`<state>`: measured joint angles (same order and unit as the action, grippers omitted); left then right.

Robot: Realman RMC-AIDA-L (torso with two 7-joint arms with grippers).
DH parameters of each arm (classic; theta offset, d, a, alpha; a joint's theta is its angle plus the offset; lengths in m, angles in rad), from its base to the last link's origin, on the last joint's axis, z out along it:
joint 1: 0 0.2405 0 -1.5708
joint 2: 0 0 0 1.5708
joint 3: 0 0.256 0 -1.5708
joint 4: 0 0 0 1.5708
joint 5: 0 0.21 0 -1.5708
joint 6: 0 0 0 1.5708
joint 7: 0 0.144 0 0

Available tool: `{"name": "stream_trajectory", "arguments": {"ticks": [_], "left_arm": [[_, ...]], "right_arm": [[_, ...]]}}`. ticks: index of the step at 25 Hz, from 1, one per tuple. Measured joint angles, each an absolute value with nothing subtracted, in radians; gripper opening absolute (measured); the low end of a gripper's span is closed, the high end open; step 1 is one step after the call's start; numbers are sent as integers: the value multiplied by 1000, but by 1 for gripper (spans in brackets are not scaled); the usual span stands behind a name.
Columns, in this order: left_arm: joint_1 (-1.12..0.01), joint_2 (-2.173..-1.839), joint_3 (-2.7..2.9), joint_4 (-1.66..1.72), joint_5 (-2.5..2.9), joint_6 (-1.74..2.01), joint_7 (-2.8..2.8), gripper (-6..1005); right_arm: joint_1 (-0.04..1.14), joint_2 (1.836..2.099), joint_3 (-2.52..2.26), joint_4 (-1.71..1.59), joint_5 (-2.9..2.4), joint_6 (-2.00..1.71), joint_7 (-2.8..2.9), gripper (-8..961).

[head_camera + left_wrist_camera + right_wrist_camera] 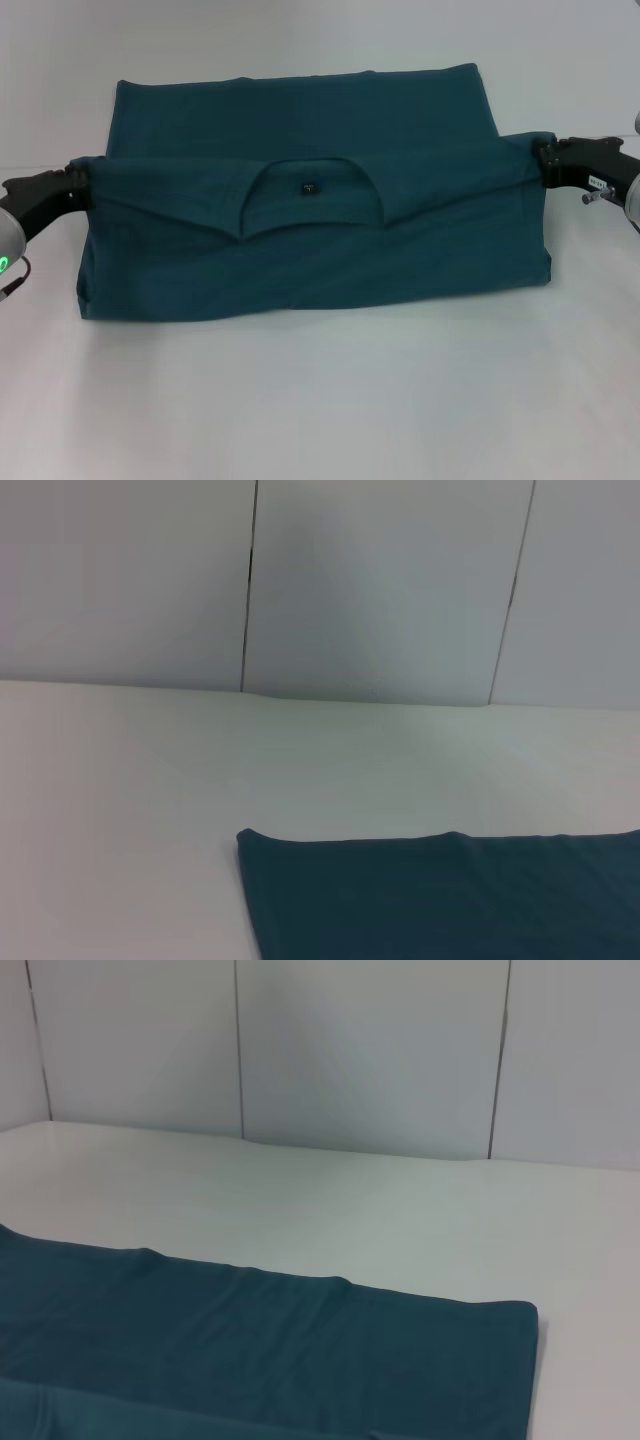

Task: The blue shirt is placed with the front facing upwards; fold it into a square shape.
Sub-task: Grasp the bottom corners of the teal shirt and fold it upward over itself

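The blue shirt (300, 260) lies across the white table as a wide band, its upper part doubled over toward the front. The neckline and small dark label (310, 187) show on the folded layer. My left gripper (82, 183) pinches that layer's left corner, and my right gripper (543, 160) pinches its right corner; both are shut on the cloth and hold it slightly raised. A flat strip of the shirt lies behind the fold. The left wrist view shows a far corner of the shirt (440, 900), and the right wrist view shows another stretch of the shirt (250, 1350).
The white table (320, 400) extends in front of the shirt and to both sides. A pale panelled wall (380, 580) stands behind the table's far edge.
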<state>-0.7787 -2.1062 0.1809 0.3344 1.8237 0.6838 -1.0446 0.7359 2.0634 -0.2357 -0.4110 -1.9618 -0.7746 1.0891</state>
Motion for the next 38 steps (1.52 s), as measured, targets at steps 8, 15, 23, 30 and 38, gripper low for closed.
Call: {"name": "stream_trajectory", "arguments": {"ticks": [8, 15, 23, 30, 38], "left_arm": [[-796, -2108, 183, 328, 1824, 656, -1044, 17], [-797, -2108, 183, 321, 1824, 646, -1034, 19], [-801, -2110, 182, 315, 1824, 642, -1017, 22], [-814, -2121, 177, 311, 1824, 613, -989, 25], [-828, -2138, 175, 311, 1728, 574, -896, 179]], "right_arm": [[742, 2065, -258, -411, -1962, -737, 1088, 58], [745, 2069, -270, -409, -1962, -723, 1083, 70], [758, 2074, -273, -397, -1962, -687, 1063, 84], [768, 2080, -276, -397, -1962, -642, 1062, 96], [777, 2083, -310, -394, -1962, -607, 1062, 130]]}}
